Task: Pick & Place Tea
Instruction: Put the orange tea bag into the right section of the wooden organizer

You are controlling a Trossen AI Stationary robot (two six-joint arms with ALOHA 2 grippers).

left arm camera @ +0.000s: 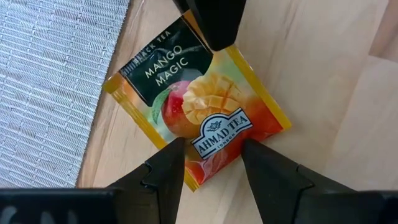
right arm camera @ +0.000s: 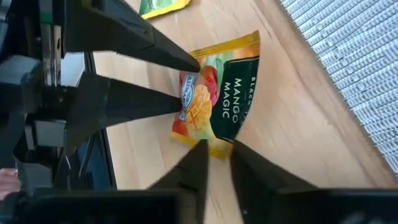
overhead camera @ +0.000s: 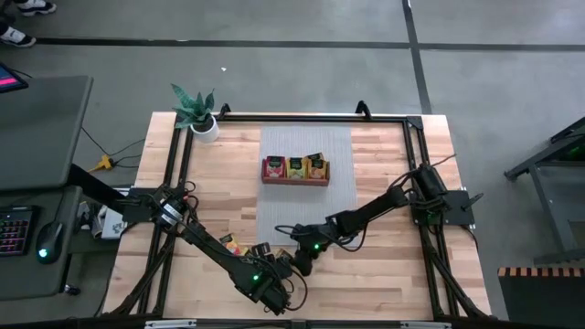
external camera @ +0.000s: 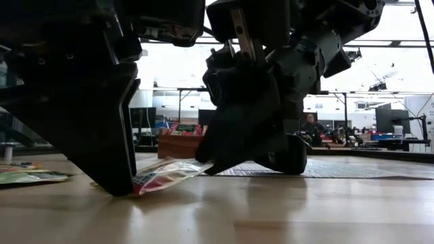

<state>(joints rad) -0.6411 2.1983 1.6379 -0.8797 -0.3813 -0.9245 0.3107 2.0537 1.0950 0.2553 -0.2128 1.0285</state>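
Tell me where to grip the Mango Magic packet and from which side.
Grip the Mango Magic packet by a thin edge. It lies nearly flat on the wood, one end lifted slightly in the low view. The left gripper straddles the Ahmad Tea end, the right gripper the opposite end. Probably come in low from the lifted end.

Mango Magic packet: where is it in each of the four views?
High view: hidden under both grippers, near the front edge.
Low view: Mango Magic packet low left of centre, one edge raised off the wood.
Left wrist view: centre, left gripper open over it.
Right wrist view: centre, right gripper at its edge.
Shared landmark: grey woven mat.
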